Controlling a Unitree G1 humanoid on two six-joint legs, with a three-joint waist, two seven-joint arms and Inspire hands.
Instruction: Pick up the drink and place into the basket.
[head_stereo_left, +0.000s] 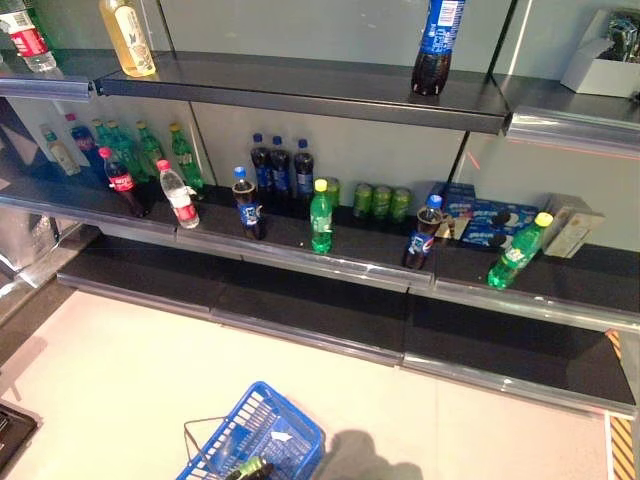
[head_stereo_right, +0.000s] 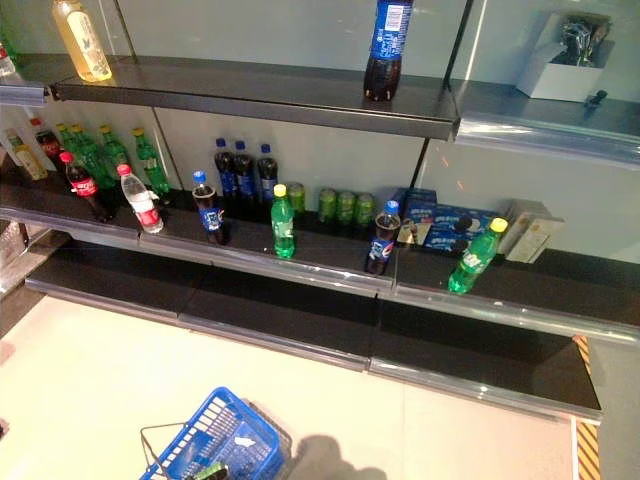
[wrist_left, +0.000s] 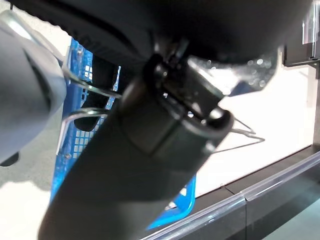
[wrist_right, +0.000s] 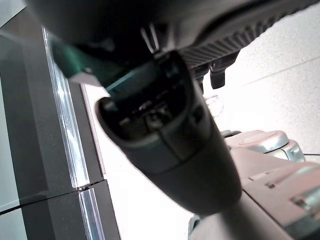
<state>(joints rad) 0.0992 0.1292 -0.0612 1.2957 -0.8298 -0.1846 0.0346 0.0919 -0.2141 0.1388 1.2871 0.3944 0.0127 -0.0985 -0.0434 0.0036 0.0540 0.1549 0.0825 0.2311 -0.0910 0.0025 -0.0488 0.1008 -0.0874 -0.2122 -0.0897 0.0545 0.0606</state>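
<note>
While no drink is showing in either hand, the nearest candidates are standing upright on the dark metal middle shelf: a green plastic bottle with a yellow cap and, just beside it, a dark cola bottle with a blue cap. Which one is meant I cannot tell. Well below them, the blue plastic mesh basket is hanging near the floor, its thin wire handle passing close by the left hand. The right hand is hanging low beside the shelf front.

Judging from here, a reach into that crowded row is risking a knock to a neighbouring bottle, and a swinging basket is making a clean drop harder.

Both hands are filling their wrist views as dark bulk, but the left hand's fingers are closed and the right hand's are wide open. A dark-and-green object is lying in the basket, cut off by the frame edge and unidentifiable.
</note>
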